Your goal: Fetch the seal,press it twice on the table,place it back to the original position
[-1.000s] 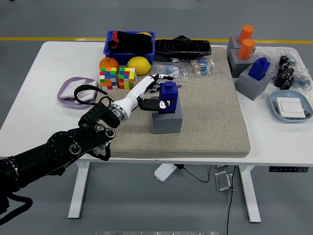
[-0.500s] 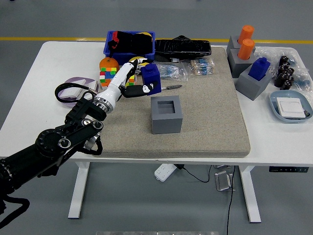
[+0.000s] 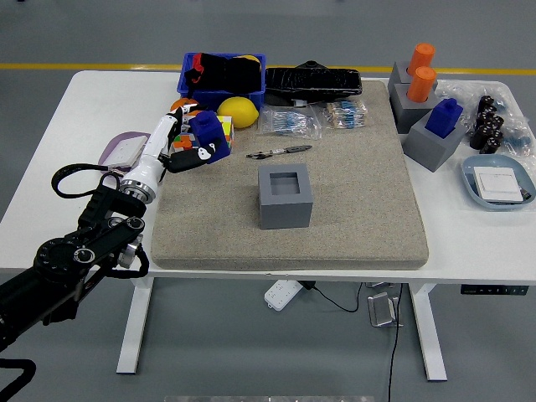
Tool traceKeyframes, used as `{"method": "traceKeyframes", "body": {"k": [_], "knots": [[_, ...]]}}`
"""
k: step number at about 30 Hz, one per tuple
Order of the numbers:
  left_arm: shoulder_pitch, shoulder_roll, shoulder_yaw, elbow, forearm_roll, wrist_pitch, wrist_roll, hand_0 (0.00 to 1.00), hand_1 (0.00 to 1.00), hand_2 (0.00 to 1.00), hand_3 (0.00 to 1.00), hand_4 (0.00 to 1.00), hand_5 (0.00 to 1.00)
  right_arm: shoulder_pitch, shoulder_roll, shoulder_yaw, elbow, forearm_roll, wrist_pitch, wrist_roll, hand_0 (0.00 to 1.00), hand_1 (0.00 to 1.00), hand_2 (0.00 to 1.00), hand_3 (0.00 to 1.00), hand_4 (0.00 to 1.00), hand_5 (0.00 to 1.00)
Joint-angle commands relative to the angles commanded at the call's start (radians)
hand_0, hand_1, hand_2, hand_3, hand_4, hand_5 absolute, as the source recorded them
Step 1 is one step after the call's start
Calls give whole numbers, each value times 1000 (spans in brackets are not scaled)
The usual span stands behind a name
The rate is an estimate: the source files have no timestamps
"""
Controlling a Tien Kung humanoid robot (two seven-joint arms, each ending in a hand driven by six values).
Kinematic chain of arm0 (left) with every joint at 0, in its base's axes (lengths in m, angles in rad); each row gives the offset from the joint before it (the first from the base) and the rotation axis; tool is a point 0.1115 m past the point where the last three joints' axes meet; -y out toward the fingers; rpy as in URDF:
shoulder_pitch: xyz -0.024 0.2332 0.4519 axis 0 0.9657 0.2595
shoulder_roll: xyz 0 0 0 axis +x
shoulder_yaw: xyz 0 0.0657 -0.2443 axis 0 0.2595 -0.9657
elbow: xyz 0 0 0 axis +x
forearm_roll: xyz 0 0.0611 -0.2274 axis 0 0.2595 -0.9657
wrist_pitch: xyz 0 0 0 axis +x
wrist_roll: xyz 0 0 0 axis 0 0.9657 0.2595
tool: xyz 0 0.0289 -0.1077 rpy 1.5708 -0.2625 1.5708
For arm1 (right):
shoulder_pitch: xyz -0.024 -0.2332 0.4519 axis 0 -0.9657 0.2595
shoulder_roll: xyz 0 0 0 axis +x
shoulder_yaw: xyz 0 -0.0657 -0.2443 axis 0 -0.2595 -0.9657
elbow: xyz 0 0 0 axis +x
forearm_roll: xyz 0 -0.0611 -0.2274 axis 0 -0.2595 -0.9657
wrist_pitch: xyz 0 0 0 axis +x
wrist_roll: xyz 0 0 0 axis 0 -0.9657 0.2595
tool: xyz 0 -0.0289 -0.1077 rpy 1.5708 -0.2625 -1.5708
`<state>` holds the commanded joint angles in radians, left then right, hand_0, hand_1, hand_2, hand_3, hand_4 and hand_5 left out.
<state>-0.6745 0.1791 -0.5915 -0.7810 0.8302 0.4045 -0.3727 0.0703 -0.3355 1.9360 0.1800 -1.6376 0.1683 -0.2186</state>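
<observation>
The blue seal (image 3: 208, 134) is clamped in the left robot hand (image 3: 186, 149), whose fingers are closed round its body, and is held up and to the left of the grey holder (image 3: 285, 195), over the mat's (image 3: 352, 167) far-left corner just in front of the cubes (image 3: 224, 127). It appears carried above the surface, roughly upright. Its empty socket in the holder lies to the lower right of the hand. The pressing is judged still ahead, with bare mat below and to the right.
</observation>
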Motion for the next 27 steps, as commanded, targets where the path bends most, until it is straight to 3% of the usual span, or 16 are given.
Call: {"method": "traceKeyframes", "body": {"k": [12, 27], "knots": [[49, -9, -7, 35, -23, 29, -45, 863, 492, 449, 794, 617, 2, 1, 2, 1, 0, -5, 2, 4, 884, 745, 732, 754, 844, 516], [80, -30, 50, 59, -19, 58, -84, 862, 497, 446, 792, 620, 2, -2, 2, -6, 0, -6, 5, 7, 884, 745, 732, 754, 846, 516]]}}
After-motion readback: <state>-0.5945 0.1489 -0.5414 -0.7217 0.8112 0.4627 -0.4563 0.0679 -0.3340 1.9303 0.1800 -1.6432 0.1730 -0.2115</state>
